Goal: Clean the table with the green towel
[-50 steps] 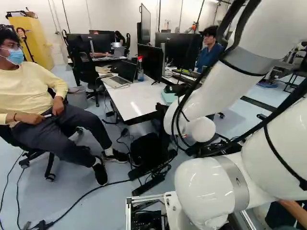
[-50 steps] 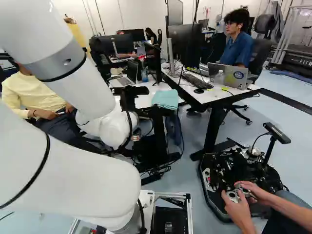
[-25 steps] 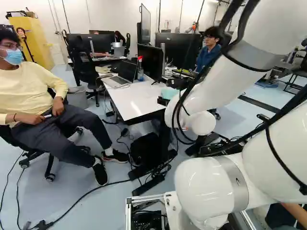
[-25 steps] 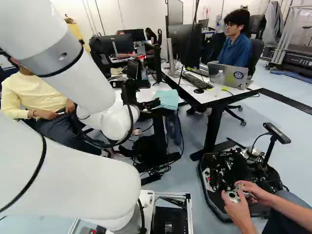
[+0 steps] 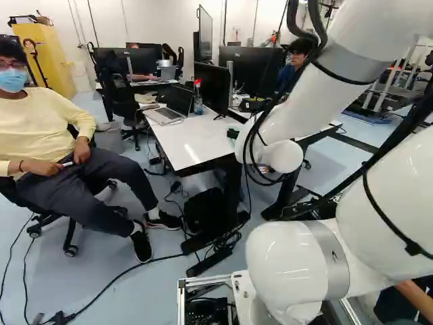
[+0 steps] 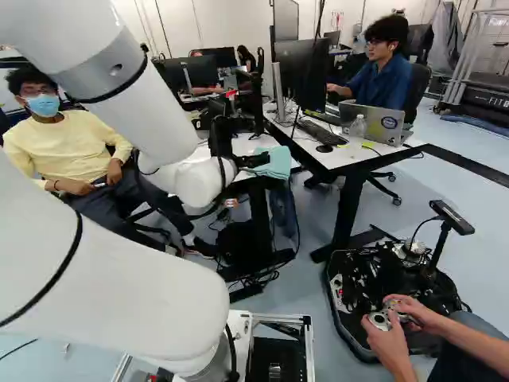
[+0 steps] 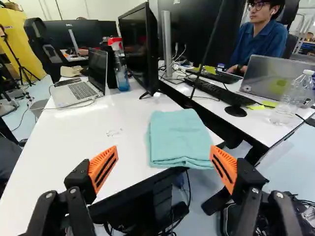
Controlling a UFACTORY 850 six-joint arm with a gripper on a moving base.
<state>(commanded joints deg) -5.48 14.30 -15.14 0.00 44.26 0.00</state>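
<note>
Up close, the big white UFACTORY 850 arm (image 6: 147,111) is what's just moved, folks: compared with half a second ago, its wrist end has come over toward the towel side, while the base hasn't budged. Next biggest is the white table (image 7: 74,147), with an open laptop (image 7: 83,93) toward the far end, well apart from the action. Then the star of the show, the folded green towel (image 7: 179,137), which hasn't shifted on the table's near corner; the left base view has just lost it behind the wrist. The black gripper (image 7: 164,146) has its orange pads (image 7: 100,167) spread wide, nothing between them, towel straight ahead. So no wiping yet, imo this is lining up for the grab. Next it'd need to ease forward and pinch; a sloppy nudge could unfold the cloth. Tiniest bit: faint marks (image 7: 114,132) beside the towel, maybe what needs wiping.
</note>
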